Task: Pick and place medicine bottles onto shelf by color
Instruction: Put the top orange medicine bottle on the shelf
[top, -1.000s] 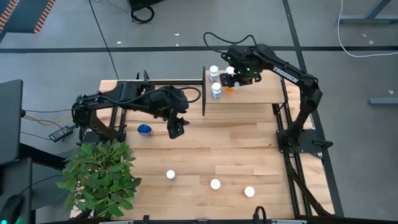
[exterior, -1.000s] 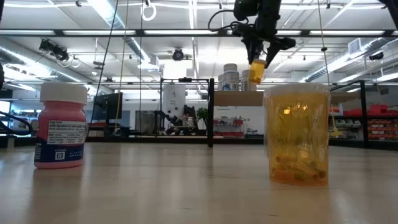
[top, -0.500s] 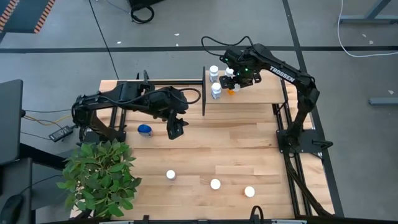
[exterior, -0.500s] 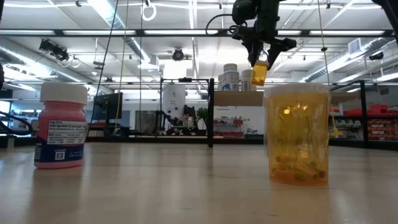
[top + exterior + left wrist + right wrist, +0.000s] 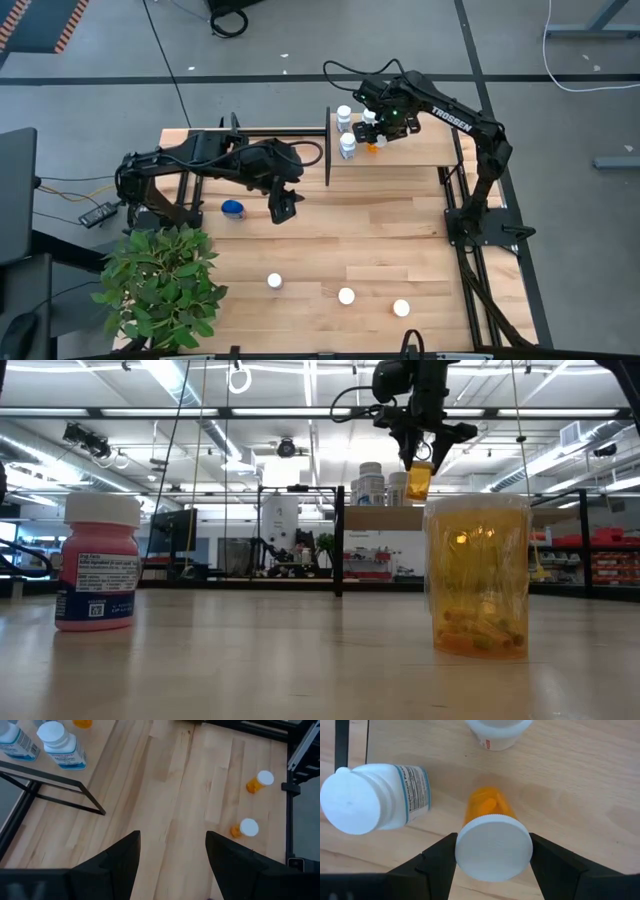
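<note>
the right gripper (image 5: 492,852) is clamped on the white cap of an orange bottle (image 5: 489,810), one dark finger on each side of the cap. in the low view the same orange bottle (image 5: 418,480) hangs upright under the gripper, above the shelf (image 5: 385,518); i cannot tell if its bottom touches the panel. from above, the right gripper (image 5: 376,128) is over the left part of the shelf (image 5: 425,152), the small light-wood panel at the far side of the table (image 5: 380,240).

just beside the held bottle stand white bottles (image 5: 347,146) with white caps, near the black rail at the shelf's left end. in the right wrist view one white bottle (image 5: 377,797) with a printed label is close to the orange one, and another white one (image 5: 498,732) is a little further.

the left gripper (image 5: 283,208) hangs over the table's left middle with its fingers (image 5: 112,862) apart and nothing between them. a squat blue bottle (image 5: 233,208) lies on the table just beside it.

near the front edge three more bottles (image 5: 346,296) stand well apart from the shelf. the low view shows a pink bottle (image 5: 97,565) and a big orange bottle (image 5: 477,575) close to the camera. a green plant (image 5: 165,285) is at the front left corner.
</note>
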Action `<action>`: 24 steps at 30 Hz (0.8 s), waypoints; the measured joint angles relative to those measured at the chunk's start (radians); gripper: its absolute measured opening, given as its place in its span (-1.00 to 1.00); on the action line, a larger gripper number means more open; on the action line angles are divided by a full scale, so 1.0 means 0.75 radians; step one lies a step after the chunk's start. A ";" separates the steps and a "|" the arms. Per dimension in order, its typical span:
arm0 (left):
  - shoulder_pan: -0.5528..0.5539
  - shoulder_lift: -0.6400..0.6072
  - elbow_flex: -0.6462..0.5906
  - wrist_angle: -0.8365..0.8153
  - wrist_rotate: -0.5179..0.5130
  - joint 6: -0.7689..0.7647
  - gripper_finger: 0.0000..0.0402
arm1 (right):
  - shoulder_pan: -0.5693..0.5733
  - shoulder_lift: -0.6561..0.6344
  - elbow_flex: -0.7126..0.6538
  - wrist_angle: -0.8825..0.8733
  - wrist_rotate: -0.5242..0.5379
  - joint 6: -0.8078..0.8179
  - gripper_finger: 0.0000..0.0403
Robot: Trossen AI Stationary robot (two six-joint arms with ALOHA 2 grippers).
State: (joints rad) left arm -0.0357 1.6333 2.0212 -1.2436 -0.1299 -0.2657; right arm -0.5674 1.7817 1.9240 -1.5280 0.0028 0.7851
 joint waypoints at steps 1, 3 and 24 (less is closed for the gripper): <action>0.000 0.000 0.000 0.001 0.000 0.000 0.15 | 0.000 0.000 0.000 0.000 0.000 0.006 0.20; 0.000 0.000 0.000 0.000 0.000 0.000 0.15 | 0.001 0.000 0.000 0.000 0.000 0.007 0.20; 0.000 0.000 0.000 -0.002 -0.001 0.022 0.15 | 0.025 -0.001 0.000 0.012 0.031 0.126 0.20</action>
State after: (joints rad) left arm -0.0357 1.6333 2.0212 -1.2449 -0.1303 -0.2489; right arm -0.5486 1.7809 1.9240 -1.5188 0.0258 0.8795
